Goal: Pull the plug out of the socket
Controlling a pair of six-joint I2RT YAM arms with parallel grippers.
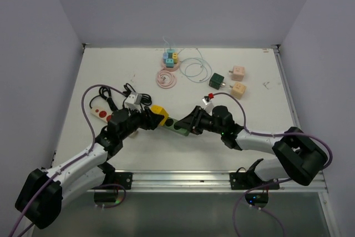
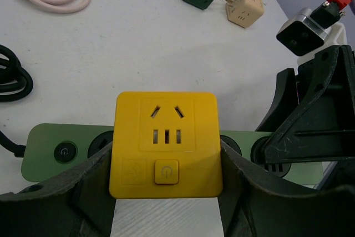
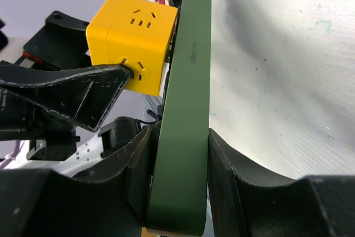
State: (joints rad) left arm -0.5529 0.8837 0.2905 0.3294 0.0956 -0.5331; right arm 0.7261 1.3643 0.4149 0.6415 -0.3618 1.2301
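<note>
Though bolted apart at the near edge of the white table (image 1: 111,70), stretched low and forward, angled inward to meet at the green power strip (image 1: 176,128). Elbows kept down, forearms laid in a shallow V with the strip at its point, wrists about level.

From the strip's left: the left gripper (image 2: 166,162), with dark fingers (image 2: 83,187) pressed against two opposite side faces of the yellow cube plug (image 2: 166,131), so clamped on it. Plug seated on the strip's top face, between the end with the round power button and the end under the other arm. No telling from these views how deep in the socket.

At the strip's right end: the right gripper (image 3: 180,154), with jaws closed hard on the top face and underside of the strip, seen edge-on from that wrist.

Left of the strip, a white strip with red buttons (image 1: 100,113) and a coiled black cable (image 1: 136,97). Beyond the strip, toward the far wall, a pink cable coil (image 1: 166,79), a dark green cube (image 1: 216,80) and two beige cubes (image 1: 238,89) to the right of that. Farther from the strip, a pale blue cable loop (image 1: 193,68) and a small cluster of coloured cubes (image 1: 170,58).

Around the table on three sides, plain pale walls (image 1: 183,4) of a grey-violet tint.
</note>
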